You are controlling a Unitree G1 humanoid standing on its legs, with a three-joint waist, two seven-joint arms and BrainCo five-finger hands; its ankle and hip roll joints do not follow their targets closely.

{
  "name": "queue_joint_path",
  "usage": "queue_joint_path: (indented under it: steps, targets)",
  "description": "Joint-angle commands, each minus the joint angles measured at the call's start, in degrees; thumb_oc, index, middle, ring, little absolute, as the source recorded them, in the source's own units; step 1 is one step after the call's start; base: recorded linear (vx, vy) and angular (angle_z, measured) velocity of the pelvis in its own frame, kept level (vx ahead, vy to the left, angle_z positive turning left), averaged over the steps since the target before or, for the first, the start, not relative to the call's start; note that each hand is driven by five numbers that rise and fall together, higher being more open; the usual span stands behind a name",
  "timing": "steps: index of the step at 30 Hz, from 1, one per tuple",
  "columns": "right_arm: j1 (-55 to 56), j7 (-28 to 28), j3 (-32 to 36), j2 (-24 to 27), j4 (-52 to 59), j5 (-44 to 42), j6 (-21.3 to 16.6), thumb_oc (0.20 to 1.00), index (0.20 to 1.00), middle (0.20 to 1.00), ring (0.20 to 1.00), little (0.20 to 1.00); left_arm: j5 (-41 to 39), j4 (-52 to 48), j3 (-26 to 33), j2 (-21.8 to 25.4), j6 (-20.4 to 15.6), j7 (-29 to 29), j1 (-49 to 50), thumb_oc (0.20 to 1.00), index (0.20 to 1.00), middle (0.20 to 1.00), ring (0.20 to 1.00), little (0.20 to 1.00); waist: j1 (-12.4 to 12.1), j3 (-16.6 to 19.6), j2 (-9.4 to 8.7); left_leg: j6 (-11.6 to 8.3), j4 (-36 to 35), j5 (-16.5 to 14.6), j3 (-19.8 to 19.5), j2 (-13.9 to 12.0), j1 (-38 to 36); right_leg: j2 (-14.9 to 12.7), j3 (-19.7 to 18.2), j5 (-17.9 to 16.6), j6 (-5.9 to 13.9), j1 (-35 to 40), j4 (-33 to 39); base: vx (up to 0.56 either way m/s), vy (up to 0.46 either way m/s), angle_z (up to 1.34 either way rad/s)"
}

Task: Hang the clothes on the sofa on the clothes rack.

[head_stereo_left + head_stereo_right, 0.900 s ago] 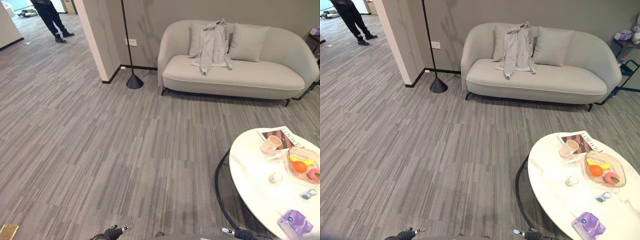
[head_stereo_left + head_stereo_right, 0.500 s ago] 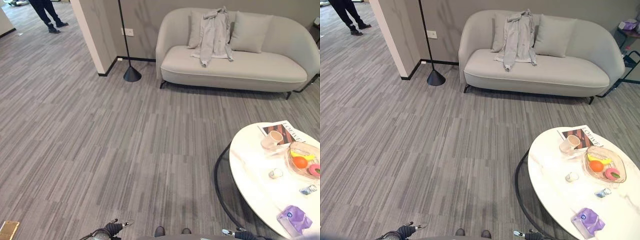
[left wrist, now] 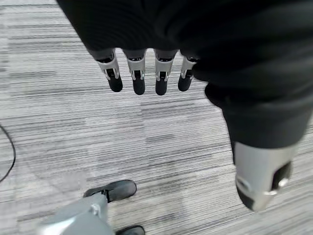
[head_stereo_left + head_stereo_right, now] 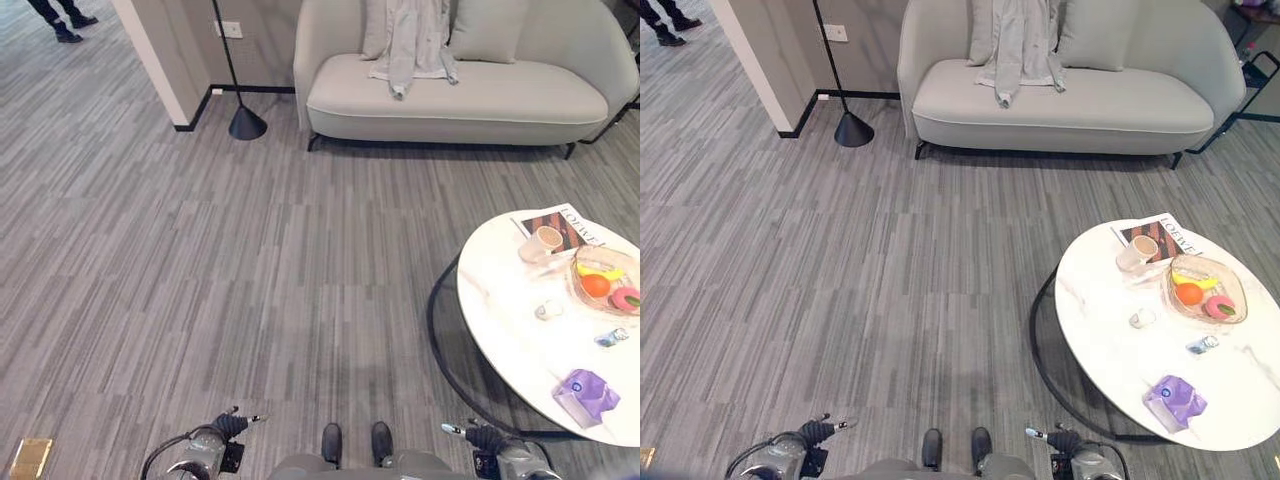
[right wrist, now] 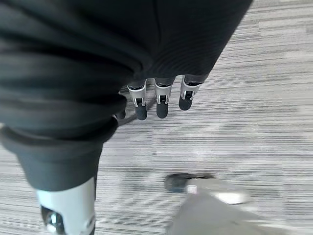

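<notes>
A light grey garment (image 4: 410,40) hangs over the backrest of a pale grey sofa (image 4: 480,100) and spills onto the seat, between two cushions. The sofa stands against the far wall, across a stretch of grey striped carpet. My left hand (image 3: 138,73) hangs low by my side above the carpet, fingers straight and holding nothing. My right hand (image 5: 157,100) hangs the same way on the other side, fingers straight and empty. Both hands are far from the garment.
A round white table (image 4: 500,300) on a black ring base stands to my right front, carrying a cup, a fruit bowl, a magazine and a purple pack. A black floor lamp (image 4: 247,122) and a wall pillar (image 4: 155,50) flank the sofa's left. A person's shoes (image 4: 62,25) show far left.
The whole picture has shifted: the camera has come forward and tipped down, so the sofa sits nearer the top edge. The garment lies as before.
</notes>
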State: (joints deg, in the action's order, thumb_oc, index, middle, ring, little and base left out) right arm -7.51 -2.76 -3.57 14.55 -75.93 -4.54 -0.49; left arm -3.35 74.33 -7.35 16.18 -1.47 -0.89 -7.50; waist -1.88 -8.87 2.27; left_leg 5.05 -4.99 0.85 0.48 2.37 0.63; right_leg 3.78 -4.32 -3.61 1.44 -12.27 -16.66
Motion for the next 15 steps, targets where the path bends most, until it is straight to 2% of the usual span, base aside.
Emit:
queue_joint_path:
  steps: [1, 3, 5, 6, 7, 8, 9, 10, 11, 12, 14, 15]
  targets:
    - [1.72, 0.12, 0.80, 0.73, 0.61, 0.07, -0.10, 1.000, 1.000, 1.000, 1.000, 1.000, 1.09, 1.58, 0.77, 0.02, -0.29, 0.30, 0.72, 1.000, 1.000, 1.000, 1.000, 1.000, -0.48, 0.89, 0.59, -5.24, -0.01, 2.05, -6.53, -1.12, -3.68, -4.28, -1.73, -3.33, -1.42, -0.63, 0.53, 0.20, 0.030, 0.15]
    - [2.50, 0.23, 1.00, 0.87, 0.26, 0.08, -0.28, 1.000, 1.000, 1.000, 1.000, 1.000, 0.96, 1.19, 1.31, 0.00, -0.37, 0.12, 1.39, 1.000, 1.000, 1.000, 1.000, 1.000, 0.10, 1.49, 0.19, -5.08, -0.01, 0.90, -7.21, -0.90, -4.28, -4.53, -0.95, -3.02, -0.97, -1.26, 7.96, 0.27, 0.012, 0.20]
    - [2.59, 0.38, 0.90, 0.86, 0.17, 0.00, -0.32, 1.000, 1.000, 1.000, 1.000, 1.000, 0.67, 1.18, 1.59, 0.11, -0.46, -0.06, 1.61, 1.000, 1.000, 1.000, 1.000, 1.000, 0.83, 1.22, -0.18, -4.46, -0.01, 0.02, -7.75, -0.89, -5.18, -3.98, 0.05, -3.23, -0.56, -4.98, 15.09, 0.27, -0.020, 0.02]
    - [2.57, 0.14, 0.45, 0.64, 0.58, 0.15, -0.39, 1.000, 1.000, 1.000, 1.000, 1.000, 0.00, 1.46, 1.77, 0.60, -0.60, -0.17, 1.92, 1.000, 1.000, 1.000, 1.000, 1.000, 1.61, 0.28, -0.20, -4.10, -0.01, -1.16, -8.08, -1.60, -7.32, -2.51, 2.58, -3.64, -0.10, -8.32, 20.56, 0.35, -0.031, -0.11]
    - [2.43, -0.11, 0.17, 0.40, 0.87, 0.28, -0.39, 1.000, 1.000, 1.000, 1.000, 1.000, -0.39, 1.73, 1.93, 0.94, -0.69, -0.23, 2.01, 1.000, 1.000, 1.000, 1.000, 1.000, 1.92, -0.03, -0.43, -4.13, -0.01, -1.41, -8.11, -1.76, -8.12, -2.27, 3.95, -3.58, 0.20, -10.16, 21.66, 0.53, -0.065, 0.07]
    - [2.16, -0.75, -0.99, 0.24, 1.25, 0.77, -0.52, 1.000, 1.000, 1.000, 1.000, 1.000, -1.19, 2.23, 2.12, 0.97, -0.80, -0.35, 2.30, 1.000, 1.000, 1.000, 1.000, 1.000, 2.40, -0.35, -0.65, -4.49, -0.01, -2.46, -7.86, -2.74, -10.48, -1.74, 6.99, -3.59, 0.58, -11.52, 21.66, 0.72, -0.186, 0.28]
    - [3.32, -0.93, -1.28, 0.73, 1.42, 0.87, -1.08, 1.000, 1.000, 1.000, 1.000, 1.000, -1.16, 2.34, 1.81, 0.71, -0.81, -0.72, 2.79, 1.000, 1.000, 1.000, 1.000, 1.000, 3.12, 2.03, -1.43, -3.78, -0.01, -2.28, -8.37, -3.83, -11.37, -0.24, 5.71, -5.00, 0.79, -9.67, 21.66, 0.84, -0.304, 0.43]
    - [3.56, -0.71, -0.90, 1.38, 1.46, 0.56, -1.33, 1.000, 1.000, 1.000, 1.000, 1.000, -1.43, 2.02, 2.11, 0.51, -0.65, -0.75, 3.34, 1.000, 1.000, 1.000, 1.000, 1.000, 3.34, 3.97, -0.94, -3.63, -0.01, 0.13, -7.64, -6.61, -11.55, 0.06, 4.93, -6.17, 1.25, -8.45, 21.66, 0.86, -0.431, 0.44]
    - [4.31, -0.75, -0.70, 2.08, 2.37, 0.29, -1.57, 1.000, 1.000, 1.000, 1.000, 1.000, -1.44, 0.35, 1.91, 0.38, -0.42, -1.40, 4.45, 1.000, 1.000, 1.000, 1.000, 1.000, 3.20, 5.37, -1.34, -3.34, 4.68, 2.65, -6.07, -9.56, -11.41, -0.12, 4.56, -6.41, 1.04, -5.80, 21.66, 0.60, -0.367, 0.82]
    - [4.52, -0.61, -0.54, 2.25, 2.68, 0.14, -1.60, 1.000, 1.000, 1.000, 1.000, 1.000, -1.42, -0.56, 1.69, 0.32, -0.33, -1.76, 4.68, 1.000, 1.000, 1.000, 1.000, 1.000, 3.07, 5.32, -2.04, -3.16, 10.02, 2.16, -5.75, -9.87, -9.29, -0.75, 4.39, -6.39, 0.82, -4.05, 21.66, 0.48, -0.350, 1.24]
    - [4.46, -0.03, 0.18, 3.08, 4.16, -1.16, -1.57, 1.000, 1.000, 1.000, 1.000, 1.000, -1.92, -3.09, 1.49, 0.49, -0.06, -2.08, 4.67, 1.000, 1.000, 1.000, 1.000, 1.000, 2.00, 3.25, -5.24, -2.06, 29.07, 0.56, -5.72, -8.40, 0.57, -2.93, 3.39, -7.08, -0.19, -0.34, 21.66, 0.23, -0.309, 0.75]
    - [4.21, 0.33, 0.53, 3.27, 4.42, -1.71, -1.60, 1.000, 1.000, 1.000, 1.000, 1.000, -2.22, -3.88, 1.31, 0.53, -0.15, -2.30, 4.40, 1.000, 1.000, 1.000, 1.000, 1.000, 1.30, 1.61, -6.23, -1.43, 37.20, -0.85, -6.15, -7.57, 5.31, -3.68, 3.36, -7.42, -0.85, 0.88, 21.66, 0.12, -0.262, 0.17]
